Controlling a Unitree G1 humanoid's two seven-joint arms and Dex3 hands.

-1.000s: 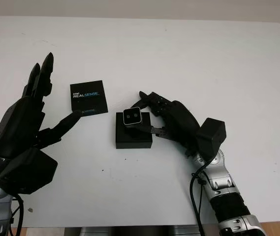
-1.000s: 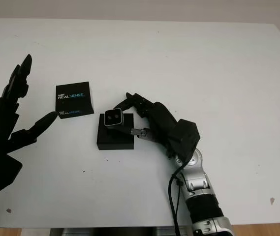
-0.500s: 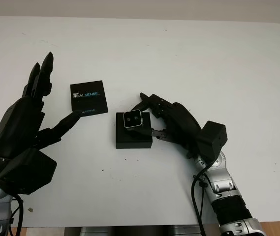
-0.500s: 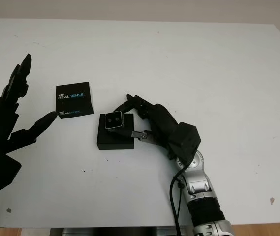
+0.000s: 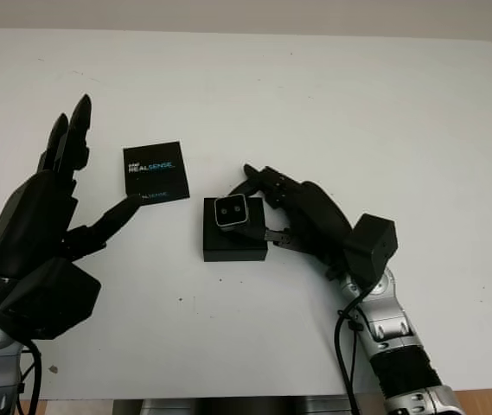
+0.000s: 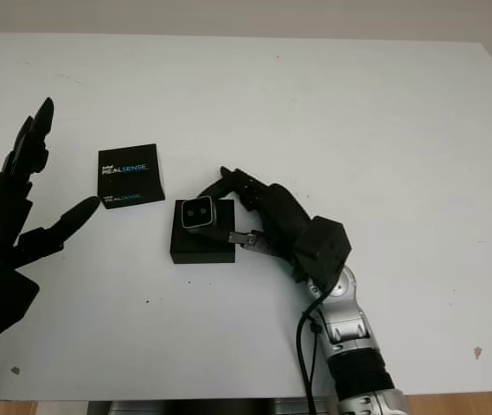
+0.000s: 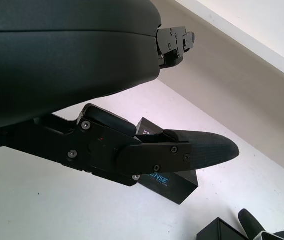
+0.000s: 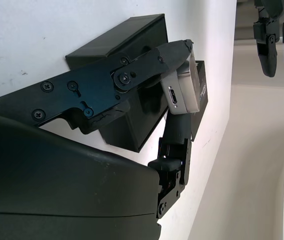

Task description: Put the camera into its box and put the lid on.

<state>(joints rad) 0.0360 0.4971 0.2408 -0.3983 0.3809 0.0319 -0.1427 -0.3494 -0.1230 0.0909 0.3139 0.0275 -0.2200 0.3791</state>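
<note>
One square silver camera (image 5: 232,210), pinched by right hand (image 5: 293,213), is above matte black box (image 5: 235,241); left hand (image 5: 51,229) holds nothing, beside printed lid (image 5: 155,170).

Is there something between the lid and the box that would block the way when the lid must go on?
On the table between the lid and the box nothing stands. But the camera is above the box top, held by the right hand, so the box is not free yet. The left hand is open beside the lid.
</note>
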